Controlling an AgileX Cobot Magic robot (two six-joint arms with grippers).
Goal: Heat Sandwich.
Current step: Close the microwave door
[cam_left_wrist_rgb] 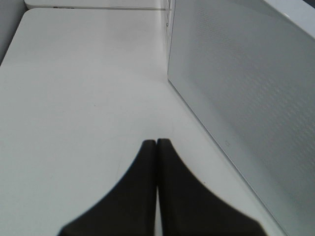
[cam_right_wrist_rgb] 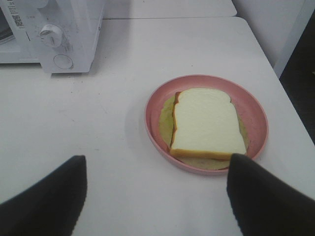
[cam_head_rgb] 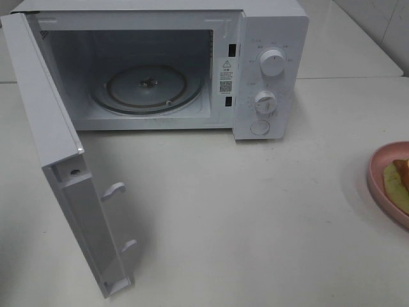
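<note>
Over on the right, the pale bread-slice sandwich (cam_right_wrist_rgb: 208,123) sits on its round pink plate (cam_right_wrist_rgb: 256,110) with the right gripper (cam_right_wrist_rgb: 155,196) spread wide and empty, presumably to grab it for the open white microwave (cam_head_rgb: 271,38), while the left gripper (cam_left_wrist_rgb: 157,142) idles pinched shut on nothing beside the door (cam_left_wrist_rgb: 246,88).

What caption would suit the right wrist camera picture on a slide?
Open right gripper hovers before the sandwich on its pink plate, microwave beyond.

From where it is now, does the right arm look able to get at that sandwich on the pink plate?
Probably yes. The sandwich lies uncovered on the pink plate, the right gripper has its jaws wide apart just short of it, and only bare table lies between them.
</note>
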